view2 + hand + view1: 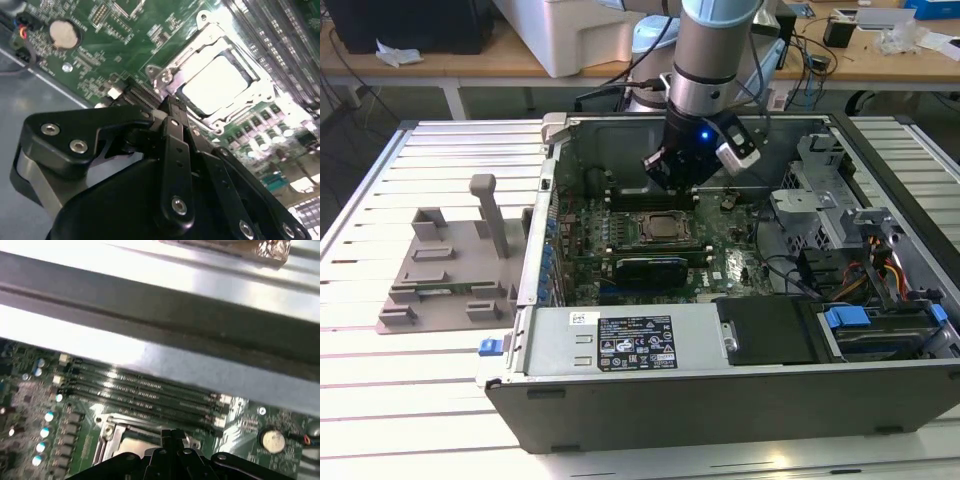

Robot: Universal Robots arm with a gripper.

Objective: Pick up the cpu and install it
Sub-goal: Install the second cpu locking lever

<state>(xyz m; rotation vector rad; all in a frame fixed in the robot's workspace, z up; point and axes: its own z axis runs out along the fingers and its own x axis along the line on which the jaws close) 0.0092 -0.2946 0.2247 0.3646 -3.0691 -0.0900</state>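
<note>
I've got the arm reaching straight down into the case; end effector pinched closed, empty, above the cpu seated in its socket.

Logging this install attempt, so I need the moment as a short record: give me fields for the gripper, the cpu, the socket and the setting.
gripper: gripper above the motherboard, jaws closed together, nothing between them
cpu: cpu lies flat inside the socket, silver top showing
socket: socket frame around the cpu, close by the gripper tip
setting: open computer case on a slatted table
nearby: grey fixture tray at the exterior view's left
</note>
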